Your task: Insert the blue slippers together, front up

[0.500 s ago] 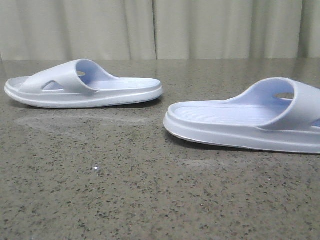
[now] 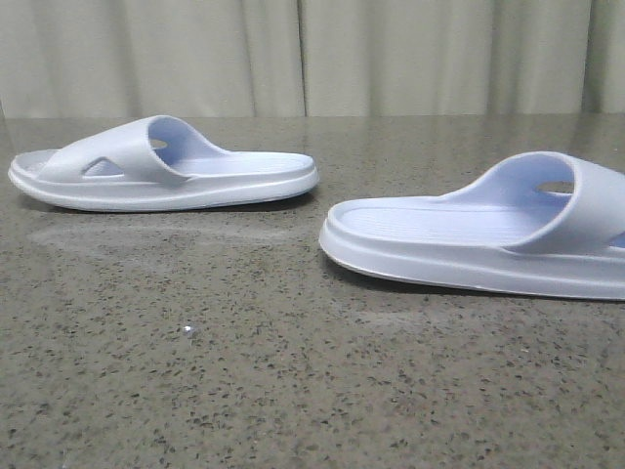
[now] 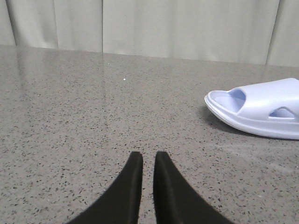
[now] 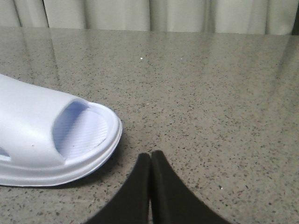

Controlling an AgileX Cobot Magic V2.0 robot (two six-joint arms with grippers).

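Two pale blue slippers lie soles down and apart on the speckled stone table. In the front view one slipper (image 2: 166,166) lies at the far left and the other slipper (image 2: 479,239) lies nearer at the right. Neither gripper shows in the front view. In the left wrist view my left gripper (image 3: 148,156) is empty, with only a narrow slit between its black fingers, and a slipper (image 3: 261,109) lies well off to one side. In the right wrist view my right gripper (image 4: 150,154) is shut and empty, close beside a slipper's end (image 4: 42,135) without touching it.
The grey speckled table (image 2: 293,391) reaches back to a pale curtain (image 2: 312,59) along its far edge. A small shiny speck (image 2: 188,330) lies on the table in front of the slippers.
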